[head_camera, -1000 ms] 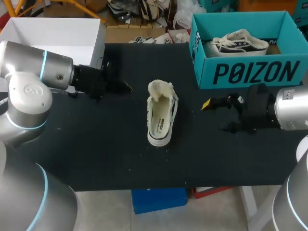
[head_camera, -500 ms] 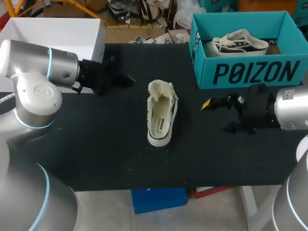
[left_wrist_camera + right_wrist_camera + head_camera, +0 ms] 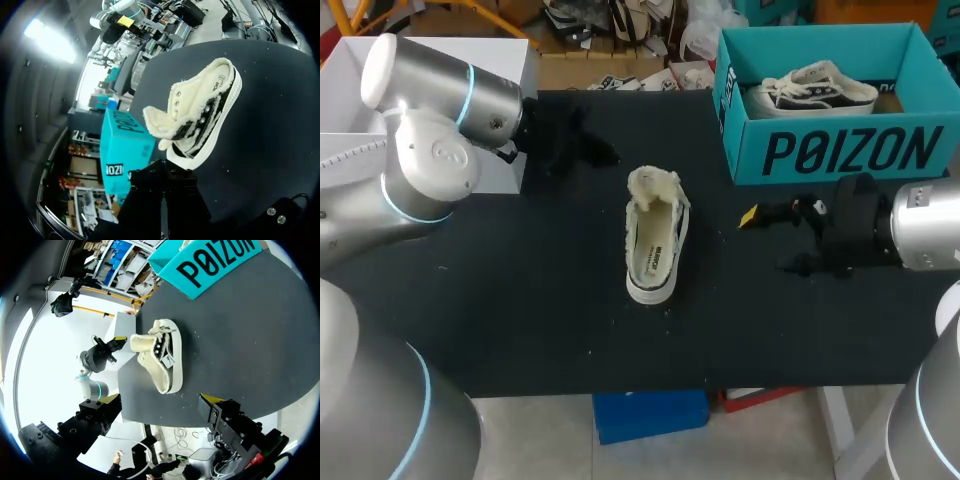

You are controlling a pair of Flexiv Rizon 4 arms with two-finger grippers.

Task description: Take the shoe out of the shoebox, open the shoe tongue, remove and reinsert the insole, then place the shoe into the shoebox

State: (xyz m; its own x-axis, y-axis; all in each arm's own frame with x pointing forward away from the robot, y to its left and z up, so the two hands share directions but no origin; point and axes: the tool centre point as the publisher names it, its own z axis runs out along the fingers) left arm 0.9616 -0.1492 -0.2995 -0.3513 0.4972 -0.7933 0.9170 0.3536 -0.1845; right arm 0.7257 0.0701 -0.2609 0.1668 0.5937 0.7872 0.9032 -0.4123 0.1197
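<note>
Since a second ago my left arm has swung to the right and toward the far side, so my left claw (image 3: 603,153) now sits nearer the far edge of the table (image 3: 520,300); my right arm and the shoe (image 3: 655,250) have not shifted. At the far right the teal shoebox (image 3: 840,150) holds a sneaker (image 3: 810,88), dark with white laces. Outside it, the shoe stands on its sole mid-table, tongue folded out at the far end, insole inside. My right claw (image 3: 768,240) hangs spread wide, apart from the shoe on its right side. My left claw is apart too, beyond the toe to the left; it is pressed together
</note>
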